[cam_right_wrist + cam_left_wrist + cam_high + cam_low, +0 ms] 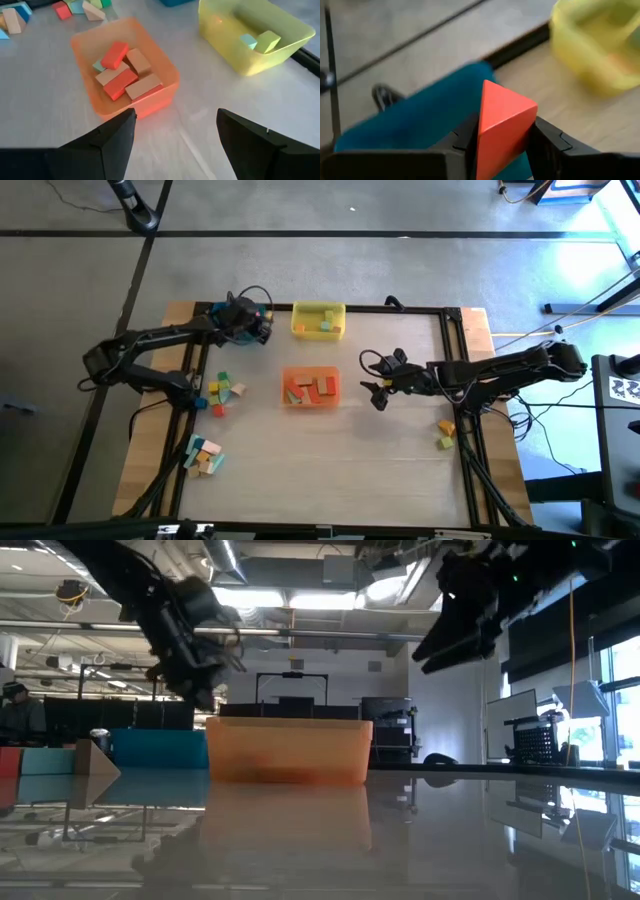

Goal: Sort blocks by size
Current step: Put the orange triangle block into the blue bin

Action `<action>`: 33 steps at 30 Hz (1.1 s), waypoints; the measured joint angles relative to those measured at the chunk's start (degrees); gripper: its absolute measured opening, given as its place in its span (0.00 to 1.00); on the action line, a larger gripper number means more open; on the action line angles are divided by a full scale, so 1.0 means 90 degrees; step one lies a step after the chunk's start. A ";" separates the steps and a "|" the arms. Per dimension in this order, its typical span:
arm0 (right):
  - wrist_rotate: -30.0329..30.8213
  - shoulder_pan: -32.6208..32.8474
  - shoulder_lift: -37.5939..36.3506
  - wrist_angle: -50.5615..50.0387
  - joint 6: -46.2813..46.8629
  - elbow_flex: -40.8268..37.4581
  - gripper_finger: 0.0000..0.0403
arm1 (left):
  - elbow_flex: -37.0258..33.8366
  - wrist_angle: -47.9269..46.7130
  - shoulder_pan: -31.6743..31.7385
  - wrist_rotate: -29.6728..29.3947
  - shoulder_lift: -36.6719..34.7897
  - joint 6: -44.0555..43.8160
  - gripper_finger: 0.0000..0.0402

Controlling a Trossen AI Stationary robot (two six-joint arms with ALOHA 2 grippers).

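Note:
My left gripper (262,323) is at the table's far left, over the blue tray (243,313), shut on a red triangular block (502,127). The blue tray also shows under the block in the left wrist view (420,125). My right gripper (378,387) is open and empty, raised over the table to the right of the orange tray (311,388), which holds red, wooden and pale blue blocks (122,72). The yellow tray (318,320) holds a few blocks. Loose blocks lie in groups at the left (222,390), the near left (204,457) and the right (446,433). My left gripper pinches the red triangular block's two opposite flat sides (485,140) between its two fingers (547,145). The block's pointed edge sticks out past the fingertips. The block is lifted clear, above the blue tray.
The table has a dark frame around its edges (300,308). The yellow tray stands right of the blue tray at the far edge, the orange tray at mid-table. Bare table surface lies toward the near edge (330,470).

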 joint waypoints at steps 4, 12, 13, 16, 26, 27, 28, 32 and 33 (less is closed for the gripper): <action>-0.0209 0.0000 0.0000 0.0617 0.0123 -0.0414 0.68 | -0.0002 -0.0254 0.0296 0.0243 0.0160 -0.0183 0.28; -0.0278 -0.0002 0.0000 0.0902 0.0168 -0.0599 0.68 | -0.0002 -0.0347 0.0589 0.0702 0.0176 -0.0180 0.41; -0.0280 -0.0002 0.0000 0.0905 0.0165 -0.0599 0.68 | -0.0002 -0.0354 0.0608 0.0767 0.0176 -0.0178 0.44; -0.0280 -0.0002 0.0000 0.0966 0.0165 -0.0599 0.68 | 0.0064 -0.0554 0.0675 0.0908 0.0151 -0.0133 0.52; -0.0280 -0.0002 0.0000 0.0979 0.0164 -0.0599 0.68 | 0.1045 -0.2289 -0.0461 0.0937 -0.0355 -0.0291 0.58; -0.0280 -0.0002 0.0000 0.0979 0.0163 -0.0599 0.68 | 0.1075 -0.2414 -0.0659 0.0937 -0.0403 -0.0352 0.58; -0.0280 -0.0002 0.0000 0.0979 0.0163 -0.0599 0.68 | 0.1088 -0.2530 -0.0874 0.0934 -0.0449 -0.0469 0.58; -0.0280 -0.0002 0.0000 0.0979 0.0163 -0.0599 0.68 | 0.1091 -0.3351 -0.1675 0.0944 -0.0475 -0.1120 0.58; -0.0280 -0.0002 0.0000 0.0977 0.0163 -0.0599 0.68 | 0.1082 -0.3570 -0.1865 0.0943 -0.0458 -0.1340 0.58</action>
